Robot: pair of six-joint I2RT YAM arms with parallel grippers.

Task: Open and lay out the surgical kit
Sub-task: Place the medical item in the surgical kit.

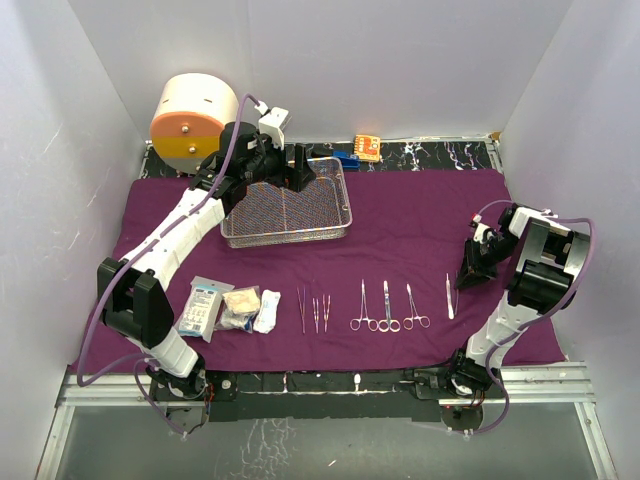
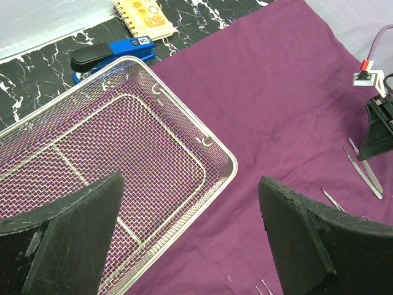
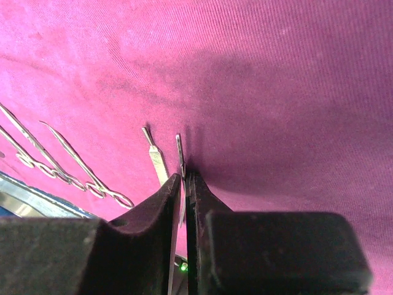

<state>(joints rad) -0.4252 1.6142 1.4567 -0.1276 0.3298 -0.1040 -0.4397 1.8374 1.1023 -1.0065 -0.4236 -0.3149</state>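
**Tools in a Row on the Purple Cloth**

A big purple cloth lies flat over a black table with white streaks. Plain white walls stand close on the left, the back and the right, like a box.

The shiny silver wire-mesh tray sits at the back left of the cloth. It is a rectangle, and its mesh floor is bare. The left gripper hangs over the tray with its two black fingers far apart.

The kit's small things lie in a row near the front edge of the cloth. From the left there is a white and blue paper packet, a tan gauze pad and a white roll. Next come thin steel tweezers and three steel forceps with ring handles. Last are two thin flat steel tools, side by side.

The right gripper is down low on the cloth, at the far tips of those two thin tools. Its fingers are almost together, with only a thin slit between them. One thin tool runs into that slit. I cannot tell if the fingers pinch it or just sit around it.

A wide bare patch of cloth stretches between the tray and the right arm, behind the row. In front of the row the cloth ends, and then come a black strip and a metal rail. The right arm's elbow is near the right wall.

A round cream and orange drum fills the back left corner, just behind the left arm. A blue stapler and a small orange notebook lie on the black table just behind the tray.
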